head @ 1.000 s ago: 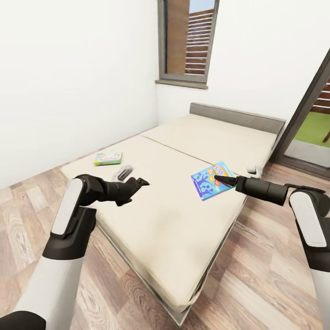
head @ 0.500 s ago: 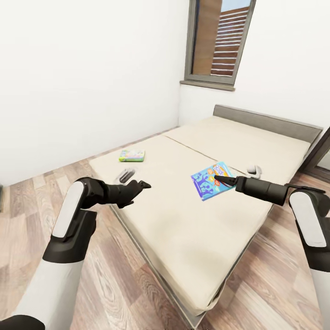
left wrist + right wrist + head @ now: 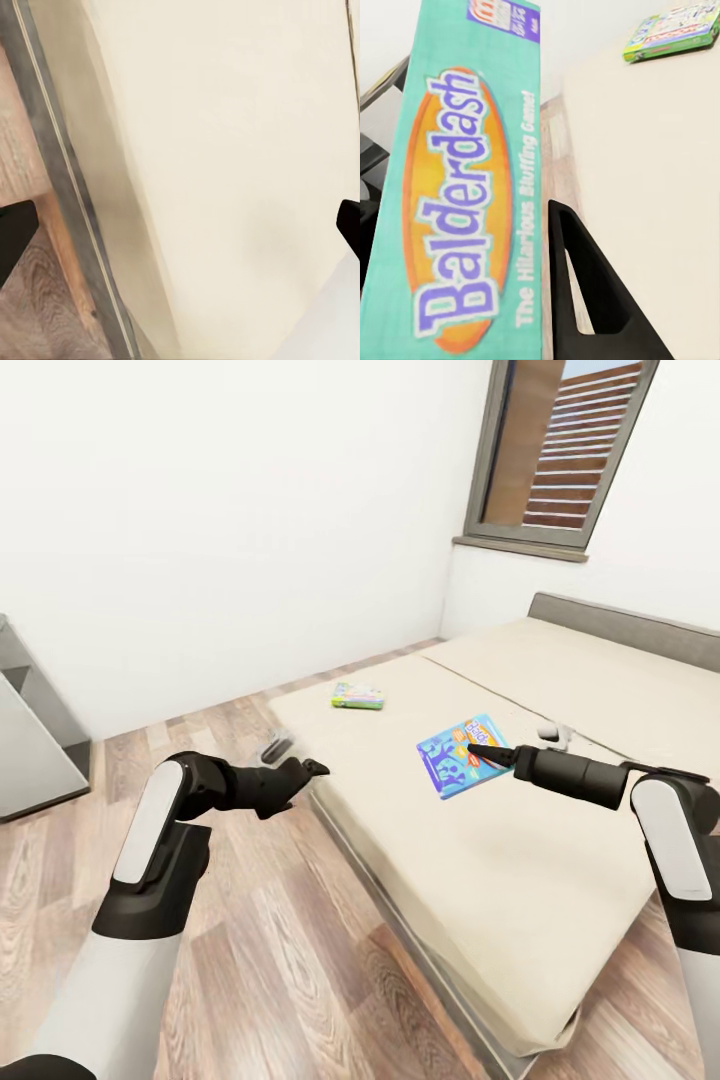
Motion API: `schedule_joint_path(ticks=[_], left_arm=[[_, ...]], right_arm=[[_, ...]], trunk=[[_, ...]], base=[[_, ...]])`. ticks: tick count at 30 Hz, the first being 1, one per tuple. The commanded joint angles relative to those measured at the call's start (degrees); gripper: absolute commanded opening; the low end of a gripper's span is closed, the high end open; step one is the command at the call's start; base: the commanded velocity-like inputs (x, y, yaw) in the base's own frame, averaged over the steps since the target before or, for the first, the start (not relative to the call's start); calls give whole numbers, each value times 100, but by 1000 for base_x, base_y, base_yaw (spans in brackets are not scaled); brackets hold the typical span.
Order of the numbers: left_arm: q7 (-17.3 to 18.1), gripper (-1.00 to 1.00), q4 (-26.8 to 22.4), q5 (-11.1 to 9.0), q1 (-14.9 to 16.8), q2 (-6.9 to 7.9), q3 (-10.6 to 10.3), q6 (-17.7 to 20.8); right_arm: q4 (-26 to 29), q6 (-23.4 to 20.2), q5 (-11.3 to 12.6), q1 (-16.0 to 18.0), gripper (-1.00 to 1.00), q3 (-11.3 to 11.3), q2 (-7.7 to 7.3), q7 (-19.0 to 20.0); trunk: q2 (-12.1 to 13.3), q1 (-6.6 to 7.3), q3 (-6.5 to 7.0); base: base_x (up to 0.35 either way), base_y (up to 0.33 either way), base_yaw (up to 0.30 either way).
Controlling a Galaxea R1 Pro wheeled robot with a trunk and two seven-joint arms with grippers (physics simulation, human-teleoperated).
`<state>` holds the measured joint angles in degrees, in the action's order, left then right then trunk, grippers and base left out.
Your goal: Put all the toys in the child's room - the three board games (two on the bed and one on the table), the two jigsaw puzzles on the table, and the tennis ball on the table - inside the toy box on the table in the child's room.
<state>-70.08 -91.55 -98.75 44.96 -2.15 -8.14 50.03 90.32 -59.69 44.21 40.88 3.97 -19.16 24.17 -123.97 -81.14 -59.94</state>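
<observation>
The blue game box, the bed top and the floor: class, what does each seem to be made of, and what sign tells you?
Blue game box: probably printed card, smooth; bright lettering on flat faces with sharp edges. Bed top: likely matt cream fabric padding; soft sheen-free surface with a seam. Floor: looks like wood planks, slightly glossy; grain and plank joints show.

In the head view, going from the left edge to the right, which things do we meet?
Grey cabinet → left gripper → green flat board game on the beige bed → blue flat board game held by the right gripper → window.
</observation>
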Motion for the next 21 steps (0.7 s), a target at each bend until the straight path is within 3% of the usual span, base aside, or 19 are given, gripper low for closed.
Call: schedule_joint_path(ticks=[1, 10, 15, 21], left_arm=[[-58, 100, -3, -48, 4, -3, 5, 31], [-57, 100, 4, -40, -4, 11, 13, 31], [-44, 100, 0, -39, -5, 88, -15, 37], [5, 100, -23, -37, -320, 166, -28, 49]], right_arm=[[4, -31, -14, 3, -100, 7, 0, 54], [175, -31, -11, -111, -100, 140, -8, 78], [207, -31, 1, -138, -100, 186, -8, 82], [217, -31, -12, -143, -100, 230, -14, 66]], trunk=[[-2, 1, -5], [-2, 1, -5], [-2, 1, -4], [-2, 1, 4]], base=[[0, 341, 21], [0, 341, 6], [0, 327, 9], [0, 99, 179]])
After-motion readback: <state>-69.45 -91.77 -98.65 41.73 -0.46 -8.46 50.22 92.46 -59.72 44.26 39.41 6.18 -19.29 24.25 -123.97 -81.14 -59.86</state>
